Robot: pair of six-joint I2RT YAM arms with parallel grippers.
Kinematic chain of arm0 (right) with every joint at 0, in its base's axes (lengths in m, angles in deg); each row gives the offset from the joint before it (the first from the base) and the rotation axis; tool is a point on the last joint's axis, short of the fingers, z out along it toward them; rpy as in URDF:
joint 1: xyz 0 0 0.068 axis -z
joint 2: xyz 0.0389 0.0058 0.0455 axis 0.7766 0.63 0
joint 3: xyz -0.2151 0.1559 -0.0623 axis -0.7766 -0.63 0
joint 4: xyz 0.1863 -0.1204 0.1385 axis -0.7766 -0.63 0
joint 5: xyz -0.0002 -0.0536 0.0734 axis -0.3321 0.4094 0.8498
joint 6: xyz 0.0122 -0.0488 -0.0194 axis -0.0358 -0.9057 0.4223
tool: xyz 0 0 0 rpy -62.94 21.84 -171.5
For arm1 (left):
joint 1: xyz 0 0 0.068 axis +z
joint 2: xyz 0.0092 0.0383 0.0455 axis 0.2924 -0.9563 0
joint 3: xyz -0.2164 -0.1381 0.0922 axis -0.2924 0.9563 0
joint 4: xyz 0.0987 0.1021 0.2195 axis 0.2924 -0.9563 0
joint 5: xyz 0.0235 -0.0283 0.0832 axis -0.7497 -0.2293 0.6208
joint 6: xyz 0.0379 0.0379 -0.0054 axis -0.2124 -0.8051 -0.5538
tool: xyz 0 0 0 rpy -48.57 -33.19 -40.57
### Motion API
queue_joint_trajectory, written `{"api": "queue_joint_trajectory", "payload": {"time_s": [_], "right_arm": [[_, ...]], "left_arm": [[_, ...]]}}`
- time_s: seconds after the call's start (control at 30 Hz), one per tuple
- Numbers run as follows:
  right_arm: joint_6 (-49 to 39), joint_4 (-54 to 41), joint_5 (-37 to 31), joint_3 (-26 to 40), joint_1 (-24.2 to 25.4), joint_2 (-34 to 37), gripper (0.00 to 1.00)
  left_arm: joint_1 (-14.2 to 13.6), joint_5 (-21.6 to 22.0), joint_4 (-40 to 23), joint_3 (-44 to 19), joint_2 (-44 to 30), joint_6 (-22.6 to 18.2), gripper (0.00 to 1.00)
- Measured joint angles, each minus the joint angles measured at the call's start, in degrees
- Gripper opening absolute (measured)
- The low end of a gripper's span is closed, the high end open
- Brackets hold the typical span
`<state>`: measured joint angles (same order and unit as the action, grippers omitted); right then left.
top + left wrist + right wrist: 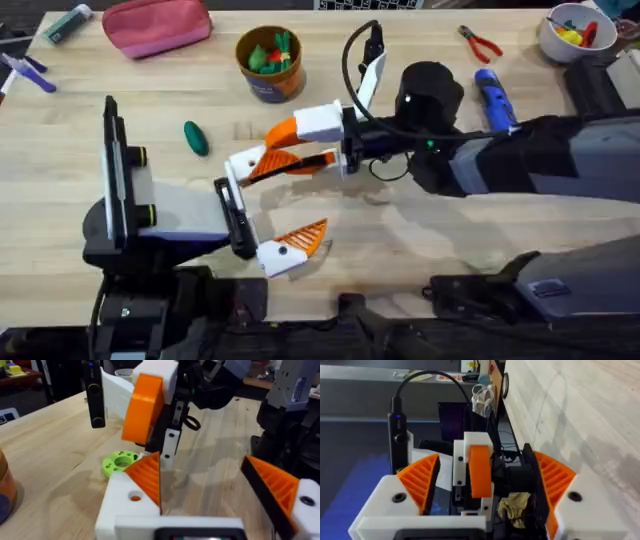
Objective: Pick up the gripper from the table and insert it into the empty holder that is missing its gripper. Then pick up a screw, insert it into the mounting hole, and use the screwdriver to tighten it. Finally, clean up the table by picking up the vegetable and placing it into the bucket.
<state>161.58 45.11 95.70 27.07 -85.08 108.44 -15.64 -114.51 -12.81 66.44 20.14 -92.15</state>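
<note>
Right fingers (262, 160) spread wide above the counter (420, 250), just beyond the left fingers (270, 222), also released. The vegetable (195, 137) lies well to their side; the bucket (269, 62) stands farther off.

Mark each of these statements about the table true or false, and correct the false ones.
1. The dark green vegetable is inside the bucket. False: it lies on the table, left of the bucket.
2. The blue screwdriver lies on the table near the red-handled pliers. True.
3. The left pincer is shut. False: its orange pads are spread apart.
4. A bright green ring-shaped disc lies on the table ahead of the left pincer. True.
5. The pink pouch sits beside the white bowl. False: they are at opposite far corners.
</note>
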Motion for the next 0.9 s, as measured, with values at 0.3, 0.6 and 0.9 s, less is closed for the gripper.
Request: {"api": "queue_joint_trajectory", "payload": {"time_s": [0.3,0.6,0.9], "right_arm": [[-4.8,-9.2,-1.6,0.3,1.1,-0.8,0.992],[-28.9,-64.9,-14.2,11.4,7.7,-15.0,0.992],[-50.1,-102.0,-33.8,34.4,8.4,-20.8,0.992]], "left_arm": [[0.0,0.0,0.0,0.0,0.0,0.0,0.986],[-0.1,-0.4,-0.1,0.0,0.0,0.2,0.986],[-0.1,-0.4,-0.1,0.0,0.0,0.2,0.985]]}}
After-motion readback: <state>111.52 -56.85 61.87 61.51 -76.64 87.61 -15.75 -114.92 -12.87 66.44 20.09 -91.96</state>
